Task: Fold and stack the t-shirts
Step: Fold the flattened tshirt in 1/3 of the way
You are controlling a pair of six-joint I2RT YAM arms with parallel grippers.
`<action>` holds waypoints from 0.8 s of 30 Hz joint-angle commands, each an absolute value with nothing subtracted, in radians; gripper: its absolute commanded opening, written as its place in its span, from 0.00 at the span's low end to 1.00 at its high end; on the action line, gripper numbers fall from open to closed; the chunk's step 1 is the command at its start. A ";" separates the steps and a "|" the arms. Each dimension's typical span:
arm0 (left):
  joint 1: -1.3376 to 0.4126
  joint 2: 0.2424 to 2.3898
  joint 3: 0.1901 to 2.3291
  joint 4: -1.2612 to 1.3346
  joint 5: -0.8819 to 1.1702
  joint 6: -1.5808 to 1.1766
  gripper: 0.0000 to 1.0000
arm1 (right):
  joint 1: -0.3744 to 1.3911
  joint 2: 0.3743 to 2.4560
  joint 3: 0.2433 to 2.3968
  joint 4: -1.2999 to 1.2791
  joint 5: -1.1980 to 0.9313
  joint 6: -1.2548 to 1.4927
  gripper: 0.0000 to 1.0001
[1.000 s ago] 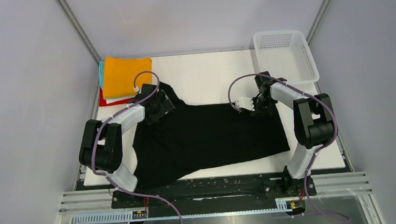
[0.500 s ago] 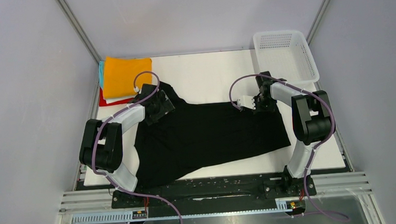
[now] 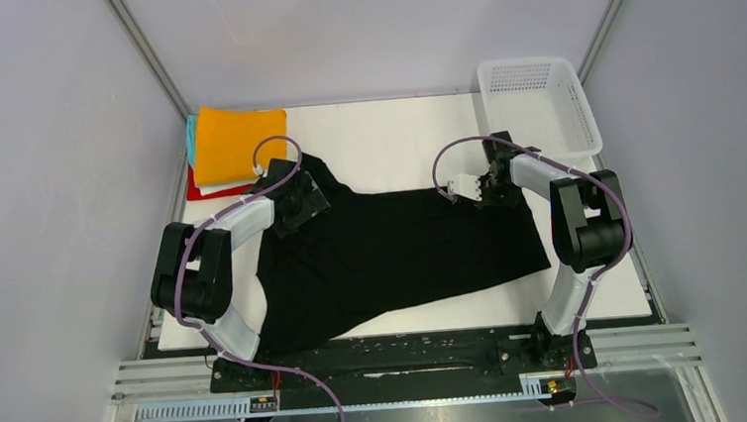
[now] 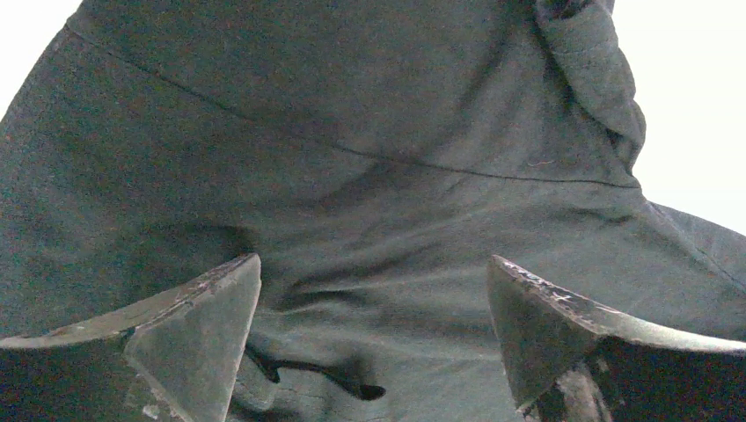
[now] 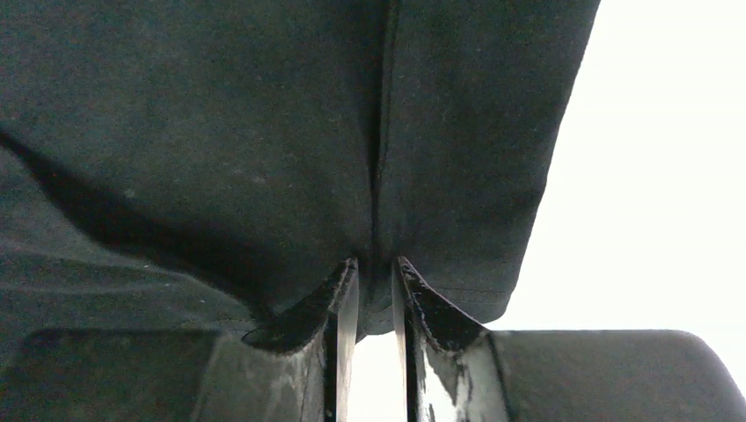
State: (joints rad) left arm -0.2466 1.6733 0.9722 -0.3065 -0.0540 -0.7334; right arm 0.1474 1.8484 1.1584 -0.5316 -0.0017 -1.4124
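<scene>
Black t-shirt [image 3: 392, 254] under spread left gripper [image 4: 374, 268], edge under right gripper [image 5: 376, 265]

left gripper [image 4: 374, 264]: above the far left part of the spread t-shirt [image 3: 392, 254], fingers wide apart, cloth below them.
right gripper [image 5: 374, 264]: at that shirt's far right edge, fingers slightly apart over the cloth.
spread t-shirt: on the table [image 3: 394, 140], spanning both grippers and reaching nearward from them.
folded t-shirt stack [image 3: 231, 142]: just beyond and left of the left gripper.
mesh basket [image 3: 528, 62]: beyond and right of the right gripper.
</scene>
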 commanded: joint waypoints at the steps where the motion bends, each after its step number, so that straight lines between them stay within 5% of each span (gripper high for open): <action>1: -0.243 1.677 0.999 -0.301 -0.074 -0.732 0.99 | 0.141 1.836 1.161 -0.479 0.038 -1.418 0.30; 16: -0.244 1.689 1.009 -0.305 -0.076 -0.724 0.99 | 0.140 1.870 1.120 -0.269 0.115 -1.442 0.33; 21: -0.243 1.683 1.011 -0.307 -0.076 -0.723 0.99 | 0.140 1.885 1.141 -0.266 0.100 -1.432 0.00; 24: -0.244 1.677 1.010 -0.309 -0.072 -0.725 0.99 | 0.140 1.884 1.163 -0.311 0.085 -1.417 0.00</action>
